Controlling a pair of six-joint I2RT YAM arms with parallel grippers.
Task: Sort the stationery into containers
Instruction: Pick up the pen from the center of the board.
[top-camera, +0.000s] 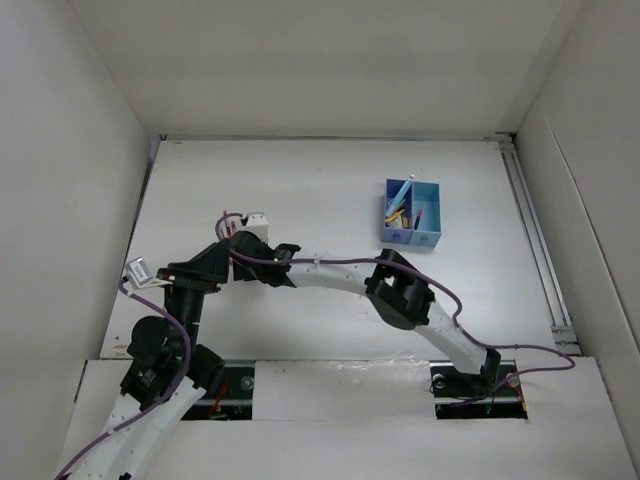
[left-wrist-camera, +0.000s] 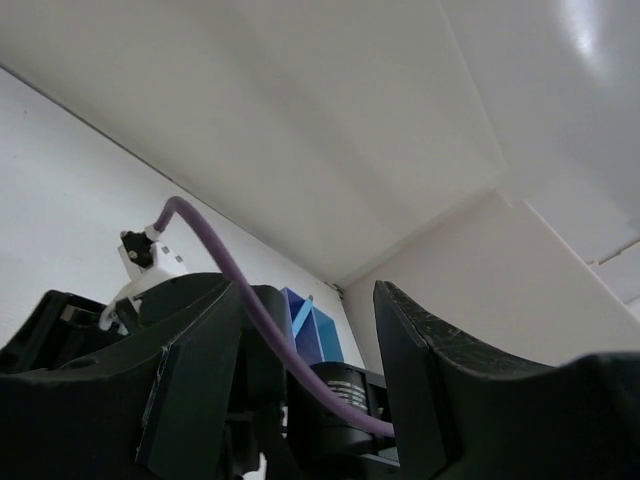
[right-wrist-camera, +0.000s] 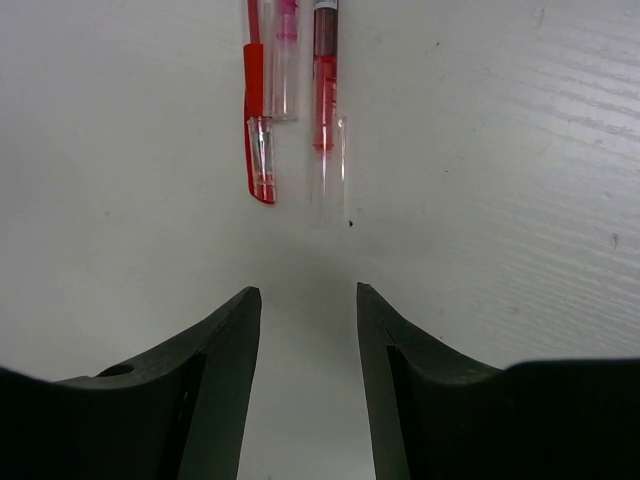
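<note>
My right pincer (right-wrist-camera: 305, 298), jaws spread and empty, hovers over the table (right-wrist-camera: 500, 150). The red pens (right-wrist-camera: 325, 110) lie just ahead of its tips. They look light, stiff and slick, likely best pinched crosswise at mid-barrel.

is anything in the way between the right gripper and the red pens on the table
Nothing visible: only bare table lies between the open right gripper and the two red pens ahead of it.

Red pens (right-wrist-camera: 325, 100) run off the view's top edge.
</note>
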